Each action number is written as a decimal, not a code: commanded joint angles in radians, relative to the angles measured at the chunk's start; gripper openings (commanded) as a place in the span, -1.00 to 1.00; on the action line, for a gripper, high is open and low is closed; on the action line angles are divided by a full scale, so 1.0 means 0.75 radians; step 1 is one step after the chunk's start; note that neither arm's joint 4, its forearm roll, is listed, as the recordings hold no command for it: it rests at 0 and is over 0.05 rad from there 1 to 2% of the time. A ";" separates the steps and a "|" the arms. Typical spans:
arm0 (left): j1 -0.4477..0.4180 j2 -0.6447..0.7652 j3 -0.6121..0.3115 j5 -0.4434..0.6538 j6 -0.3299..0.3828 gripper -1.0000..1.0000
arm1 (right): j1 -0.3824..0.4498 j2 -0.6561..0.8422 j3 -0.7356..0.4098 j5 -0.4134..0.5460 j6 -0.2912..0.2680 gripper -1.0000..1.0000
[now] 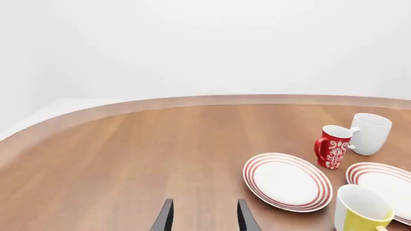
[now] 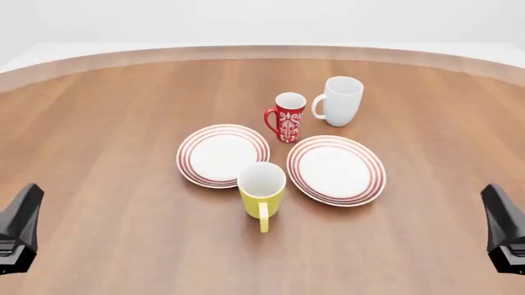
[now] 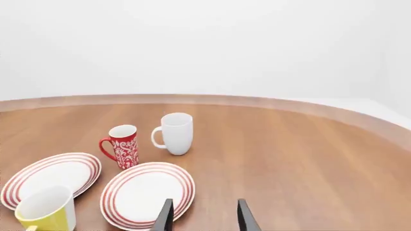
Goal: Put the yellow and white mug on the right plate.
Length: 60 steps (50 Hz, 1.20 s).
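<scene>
- The yellow and white mug (image 2: 262,195) is sitting upright on the bench (image 2: 107,123), a smooth glossy cylinder, yellow outside, plain white inside, with its chunky yellow handle pointing toward the arms' side.
- It's standing in the gap between the two plates at their near edges, and its rim is overlapping the left plate (image 2: 222,155) in the front view. Can't tell if it's actually touching either plate.
- The right plate (image 2: 336,169) is lying flat and bare, a round white disc with thin red rings running around its rim.
- The left plate is looking pretty much identical and is just beside it.
- Behind the plates, a red-and-white patterned mug (image 2: 287,117) is standing tall and narrow, with a fatter all-white mug (image 2: 339,101) just to its right, close but whether they're touching is hard to say.
- The bench is showing a warm wood grain with a curved, paler far edge.
- The left claw (image 1: 205,217) is hanging with its dark fingers spread, gripping nothing, well apart from the crockery.
- The right claw (image 3: 204,216) is likewise parted and empty, with the right plate lying just ahead of its tips.
</scene>
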 commanded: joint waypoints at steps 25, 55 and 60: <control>0.000 0.007 -0.004 -0.002 0.000 1.00 | 0.177 0.273 -0.211 0.044 0.018 1.00; 0.000 0.007 -0.004 -0.002 0.000 1.00 | 0.595 0.949 -0.924 0.427 0.114 1.00; 0.000 0.007 -0.004 -0.002 0.000 1.00 | 0.629 1.000 -1.085 0.545 0.171 1.00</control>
